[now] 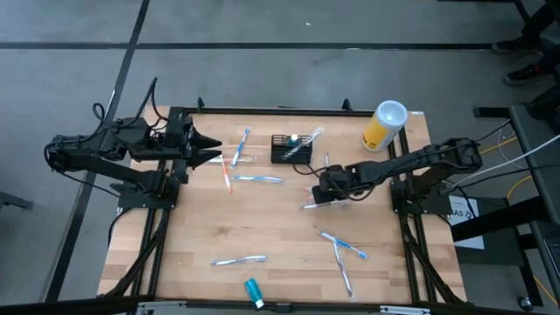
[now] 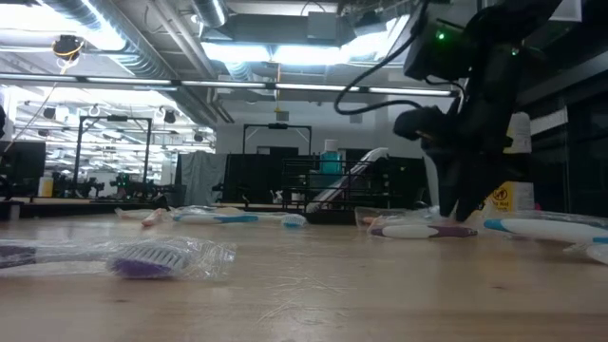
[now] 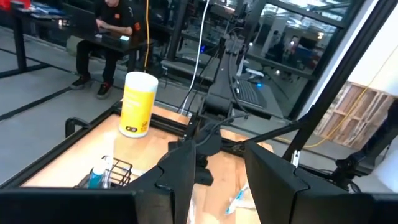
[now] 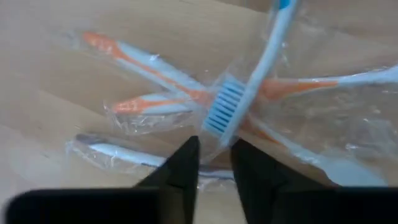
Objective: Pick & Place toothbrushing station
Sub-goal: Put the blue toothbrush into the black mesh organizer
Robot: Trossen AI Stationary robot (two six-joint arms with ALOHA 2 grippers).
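Note:
The black wire-mesh caddy [image 1: 291, 150] stands at the far middle of the table with a teal tube and a toothbrush upright in it; it also shows in the low view [image 2: 318, 195] and the left wrist view [image 3: 118, 171]. My right gripper [image 1: 319, 194] points down at a wrapped white-and-blue toothbrush [image 1: 313, 205] lying across orange ones on the table in front of the caddy. Its fingers are nearly shut, one on each side of the toothbrush. More wrapped orange and blue toothbrushes [image 4: 217, 106] lie just beyond. My left gripper [image 1: 214, 150] hangs open and empty at the far left, pointing toward the caddy. My right gripper comes from above, pointing down, with its fingers [image 4: 183, 165] at the white-and-blue toothbrush's head. The head end, in its clear wrapper, lies between the two fingers. The toothbrush lies across orange ones on the table [image 2: 418, 231].
A yellow canister with a white lid [image 1: 383, 127] stands at the far right corner. Wrapped toothbrushes lie scattered at the near left [image 1: 238, 260], near right [image 1: 343, 249] and left of the caddy [image 1: 258, 179]. A teal tube [image 1: 254, 291] lies at the near edge. A person [image 3: 109, 31] sits beyond the table.

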